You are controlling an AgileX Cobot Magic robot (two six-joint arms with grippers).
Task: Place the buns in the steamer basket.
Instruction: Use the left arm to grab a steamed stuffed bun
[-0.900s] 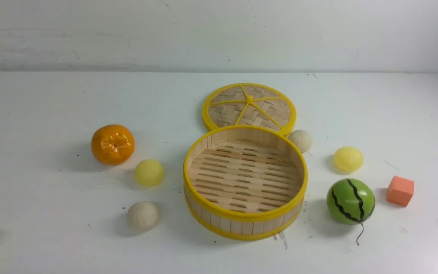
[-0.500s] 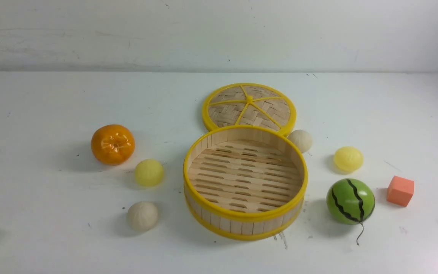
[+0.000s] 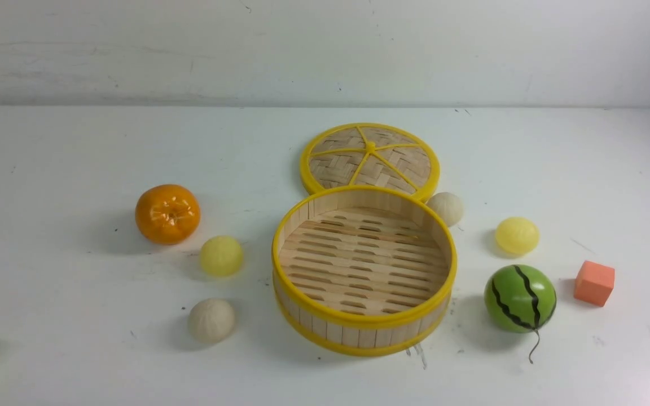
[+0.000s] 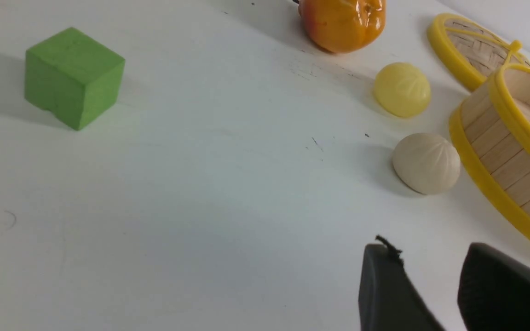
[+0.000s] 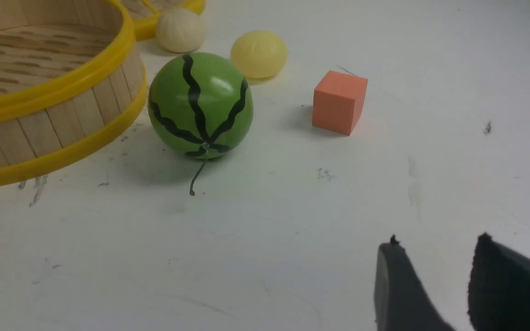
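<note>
Both my left jaws [image 4: 426, 262] and right jaws [image 5: 437, 257] stand apart; buns flank the empty steamer basket [image 3: 364, 265].

It looks like a plain robot test bench, though the pictures cannot settle lab or workshop. A smudged white tabletop [image 3: 105, 338] fills the lower frame of the front view, and a bare, scuffed white wall [image 3: 218, 51] spans the top.

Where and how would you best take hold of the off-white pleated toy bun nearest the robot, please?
I would grip the off-white pleated toy bun by its rounded flanks, around its widest part, coming from above. It sits pleats up and rounded, with bare table around it, and the yellow-rimmed bamboo steamer basket stands clear to its right.
</note>
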